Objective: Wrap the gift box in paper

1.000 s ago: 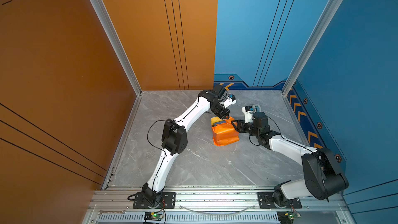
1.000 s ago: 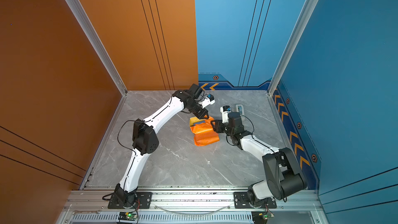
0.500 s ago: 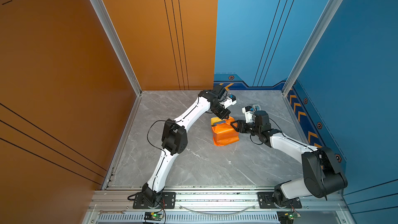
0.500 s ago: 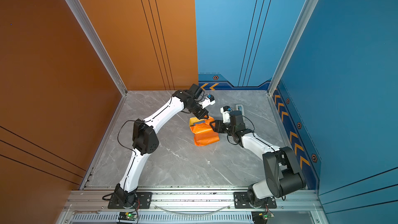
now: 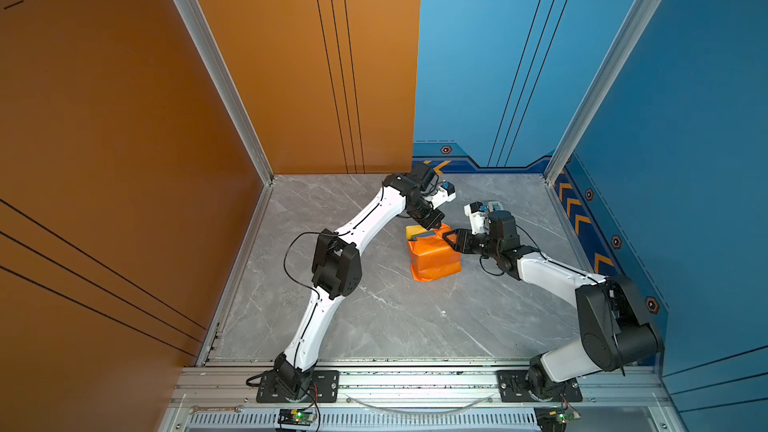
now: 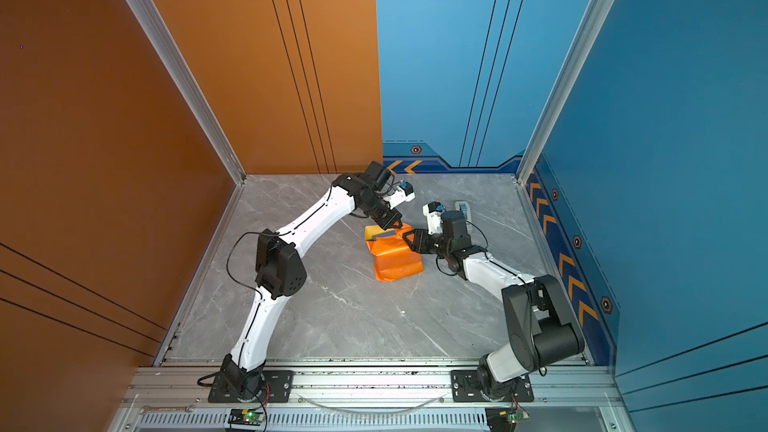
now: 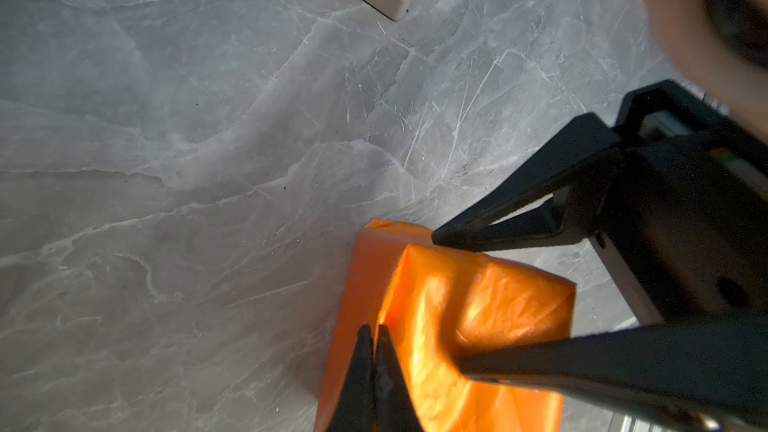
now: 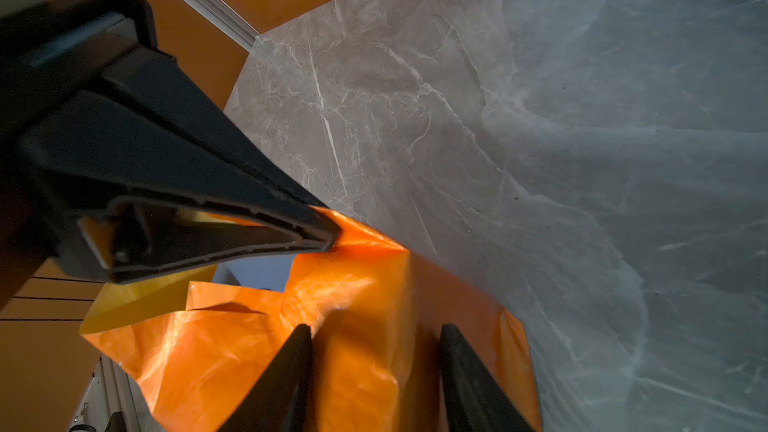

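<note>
Marble table [image 5: 374,317] — left gripper [image 7: 373,328] nearly shut, tips touching the paper [image 7: 498,305]; right gripper [image 8: 376,326] half-open — astride its fold.

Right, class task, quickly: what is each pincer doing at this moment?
Left pincer: closed, tips at a fold of the paper; grip cannot be told.
Right pincer: open, straddling the paper bundle.

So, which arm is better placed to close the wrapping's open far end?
Probably left. The left end effector, tips together, sits at that end, where the gift box shows uncovered. The right end effector, jaws apart, straddles the paper at its side.
</note>
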Robot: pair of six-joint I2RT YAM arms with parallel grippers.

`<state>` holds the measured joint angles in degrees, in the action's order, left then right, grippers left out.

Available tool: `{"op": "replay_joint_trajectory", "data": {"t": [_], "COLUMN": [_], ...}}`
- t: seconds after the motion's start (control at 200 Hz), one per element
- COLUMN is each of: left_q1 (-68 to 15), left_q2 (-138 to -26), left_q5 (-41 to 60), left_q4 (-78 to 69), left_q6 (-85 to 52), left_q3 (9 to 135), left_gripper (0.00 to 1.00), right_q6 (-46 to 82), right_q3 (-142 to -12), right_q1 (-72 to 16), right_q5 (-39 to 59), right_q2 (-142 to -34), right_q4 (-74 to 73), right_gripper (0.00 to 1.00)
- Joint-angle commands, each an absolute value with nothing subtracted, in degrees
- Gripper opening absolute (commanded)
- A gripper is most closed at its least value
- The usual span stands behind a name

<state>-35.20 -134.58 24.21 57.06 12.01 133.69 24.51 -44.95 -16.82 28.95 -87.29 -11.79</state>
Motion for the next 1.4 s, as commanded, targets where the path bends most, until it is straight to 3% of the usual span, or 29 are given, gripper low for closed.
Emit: {"op": "replay_joint_trajectory", "data": {"t": [0.0,0.015,0.145,0.175,0.275,0.396,0.486,0.686,0.801,0.916,1.212,1.392], "left_q1": [-34.79,-34.8,-34.79,-34.8,-34.63,-34.46,-33.73,-33.11,-33.73,-35.01,-38.0,-39.62], "left_q2": [-133.39,-133.34,-131.47,-130.77,-126.75,-117.38,-107.38,-85.34,-78.47,-77.92,-85.44,-88.48], "left_q5": [23.78,23.67,21.81,20.68,17.85,11.41,8.78,8.28,8.72,9.1,10.14,5.28], "left_q4": [58.79,58.72,58.72,58.68,58.06,50.37,40.94,16.24,0.99,-8.94,-20.75,-21.8], "left_q6": [12.13,12.06,10.48,9.63,6.65,1.61,-3.29,-15.64,-21.52,-23.35,-25.05,-27.71], "left_q3": [135.51,135.66,135.87,135.83,133.92,121.55,106.61,70.65,55.35,48.44,48.88,49.24], "left_gripper": [0.07,0.0,0.0,0.1,0.27,0.47,0.5,0.72,0.76,0.76,0.74,0.62], "right_q6": [23.99,23.99,24.26,24.3,24.35,24.35,24.35,24.26,24.23,24.18,24.28,25.03], "right_q3": [-41.34,-41.4,-41.26,-41.13,-40.94,-40.87,-40.96,-41.34,-41.66,-41.71,-41.41,-41.15], "right_q1": [-17.14,-17.14,-17.38,-17.4,-17.4,-17.4,-17.4,-17.49,-17.71,-17.76,-18.13,-18.67], "right_q5": [24.83,24.79,24.61,24.45,24.27,24.26,24.3,24.73,24.79,24.87,24.61,24.26], "right_q2": [-91.8,-91.8,-91.85,-91.82,-91.72,-91.72,-91.62,-91.31,-91.3,-91.58,-91.21,-90.47], "right_q4": [0.7,0.7,0.78,0.75,0.7,0.57,0.54,0.7,0.76,0.69,0.79,0.61], "right_gripper": [0.51,0.51,0.51,0.51,0.51,0.51,0.51,0.51,0.51,0.51,0.51,0.52]}}
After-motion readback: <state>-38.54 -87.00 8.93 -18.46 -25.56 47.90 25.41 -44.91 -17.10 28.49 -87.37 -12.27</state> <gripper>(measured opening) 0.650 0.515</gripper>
